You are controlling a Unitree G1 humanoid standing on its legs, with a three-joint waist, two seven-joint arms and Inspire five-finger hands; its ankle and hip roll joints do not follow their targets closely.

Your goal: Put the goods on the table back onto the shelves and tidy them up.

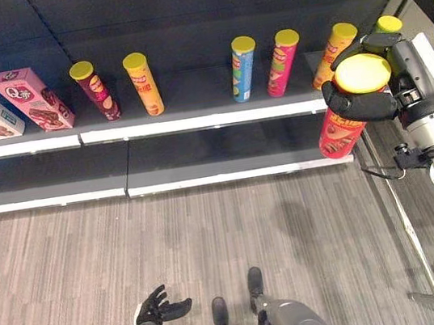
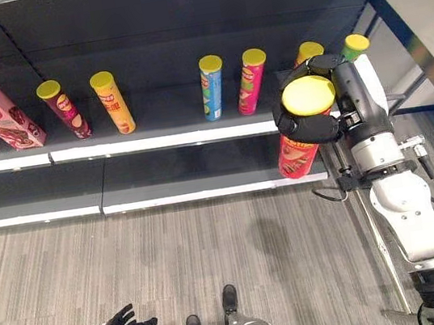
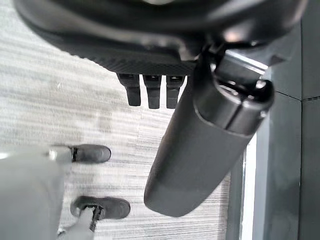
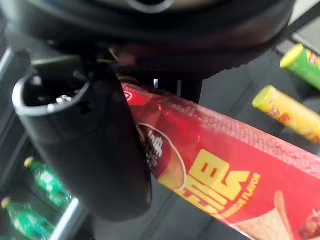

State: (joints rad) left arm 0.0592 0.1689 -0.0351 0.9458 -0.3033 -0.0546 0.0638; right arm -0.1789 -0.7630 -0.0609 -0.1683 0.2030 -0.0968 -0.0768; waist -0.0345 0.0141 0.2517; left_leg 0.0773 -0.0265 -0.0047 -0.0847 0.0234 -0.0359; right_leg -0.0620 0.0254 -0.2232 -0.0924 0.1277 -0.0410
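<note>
Left hand: my left hand [image 1: 158, 306] hangs low over the floor [image 1: 212, 237], fingers loosely spread and holding nothing.
Right hand: I see my right hand [image 1: 359, 102] raised at the shelf's right end, fingers and thumb curled round the red can [image 1: 340, 133].
Red can: a tall red tube with a yellow lid, tilted, held in front of the upper shelf [image 1: 195, 122] edge.
Upper shelf: two boxes [image 1: 5, 108] at the left, then a maroon can [image 1: 95, 91], an orange can [image 1: 143, 83], a blue can [image 1: 242, 69], a pink can [image 1: 282, 62], another orange can [image 1: 332, 49] and a green can [image 1: 387, 23], the cans upright.
Lower shelf: the lower shelf [image 1: 161, 171] runs beneath it.
</note>
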